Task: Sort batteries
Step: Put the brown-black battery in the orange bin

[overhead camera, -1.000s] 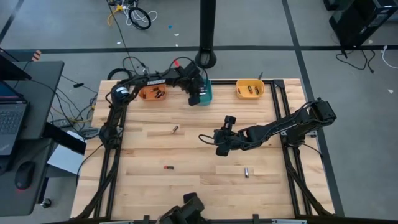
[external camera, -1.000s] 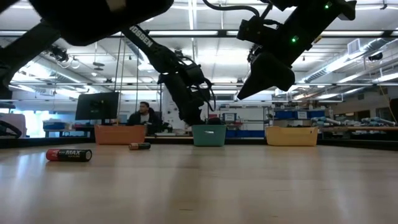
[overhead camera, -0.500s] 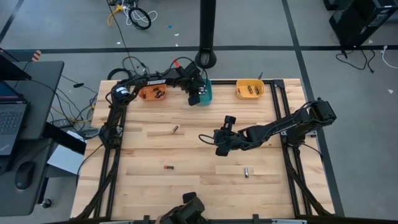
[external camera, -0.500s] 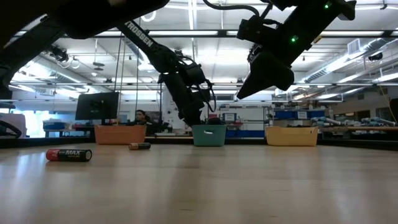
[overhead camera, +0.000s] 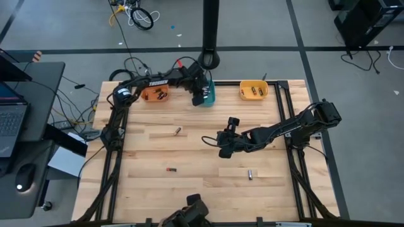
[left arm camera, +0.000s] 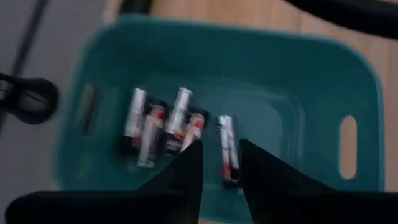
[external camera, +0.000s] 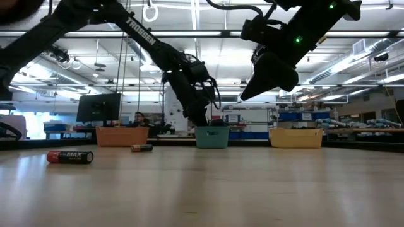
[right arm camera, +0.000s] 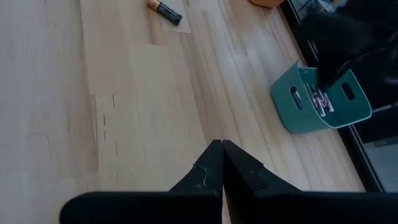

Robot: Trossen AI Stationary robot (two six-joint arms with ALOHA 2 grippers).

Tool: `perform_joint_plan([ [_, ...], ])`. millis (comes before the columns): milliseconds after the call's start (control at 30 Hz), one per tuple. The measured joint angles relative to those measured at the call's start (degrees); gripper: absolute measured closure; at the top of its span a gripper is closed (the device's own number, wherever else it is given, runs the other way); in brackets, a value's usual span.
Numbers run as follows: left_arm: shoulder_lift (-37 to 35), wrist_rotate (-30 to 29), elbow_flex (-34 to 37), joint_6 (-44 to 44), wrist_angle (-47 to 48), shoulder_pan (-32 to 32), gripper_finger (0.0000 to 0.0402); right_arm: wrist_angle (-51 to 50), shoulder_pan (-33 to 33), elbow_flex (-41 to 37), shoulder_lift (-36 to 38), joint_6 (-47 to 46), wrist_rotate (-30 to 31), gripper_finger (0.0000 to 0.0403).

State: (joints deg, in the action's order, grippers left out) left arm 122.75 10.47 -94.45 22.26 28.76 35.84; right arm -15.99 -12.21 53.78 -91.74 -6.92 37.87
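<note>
Three batteries lie flat on the wooden table: a dark one (overhead camera: 178, 131), a red one (overhead camera: 170, 169) and a silver one (overhead camera: 250, 174). In the low view the red one (external camera: 69, 157) lies nearest. My left gripper (overhead camera: 198, 98) hangs over the teal bin (overhead camera: 209, 96). In its wrist view the fingers are open (left arm camera: 219, 149), and several batteries (left arm camera: 161, 124) lie on the floor of the teal bin (left arm camera: 249, 53). My right gripper (overhead camera: 222, 150) is shut (right arm camera: 222, 144) and hovers above the middle of the table, touching nothing.
An orange bin (overhead camera: 154, 94) with batteries stands left of the teal one along the far edge, and a yellow bin (overhead camera: 254, 91) with batteries stands right of it. Bare tabletop lies between the loose batteries. A person sits in the room beyond the table.
My left gripper has shifted a little toward the table's right and far edge, farther over the teal bin. My right arm has kept still.
</note>
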Motion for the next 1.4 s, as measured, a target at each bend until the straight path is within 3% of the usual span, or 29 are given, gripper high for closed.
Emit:
perform_joint_plan([
  [167, -5.52, -1.56, 0.83, 0.11, -2.56, -0.91, 0.034, -0.38, 0.0, 0.0, 0.0, -0.4, 0.0, 0.0392],
  [300, -12.94, -1.29, 6.27, -0.2, -6.22, -1.92, 0.0392, -0.15, 0.0, -0.15, 0.0, -0.63, -0.01, 0.0392],
  [467, -24.58, -1.39, 23.42, -0.48, -19.4, -3.52, 0.0388, 7.19, 0.97, -3.01, 0.0, -0.55, -4.11, 0.0392],
  [733, -45.83, -2.0, 56.02, -7.66, -45.77, -9.16, 0.0391, 31.99, 2.93, -7.33, 0.0, 2.48, -21.25, 0.0392],
  [967, -60.9, -5.0, 71.12, -11.96, -50.85, -18.0, 0.0391, 33.08, 3.02, -5.66, -0.02, 2.62, -21.68, 0.0392],
  [1233, -61.15, -7.76, 74.2, -31.39, -41.99, -25.75, 0.0369, 33.13, 2.93, -5.07, -0.02, 2.61, -21.61, 0.0392],
  [1400, -56.47, -16.95, 74.23, -37.37, -39.21, -31.76, 0.0312, 33.08, 2.93, -5.07, -0.03, 2.77, -21.23, 0.0391],
])
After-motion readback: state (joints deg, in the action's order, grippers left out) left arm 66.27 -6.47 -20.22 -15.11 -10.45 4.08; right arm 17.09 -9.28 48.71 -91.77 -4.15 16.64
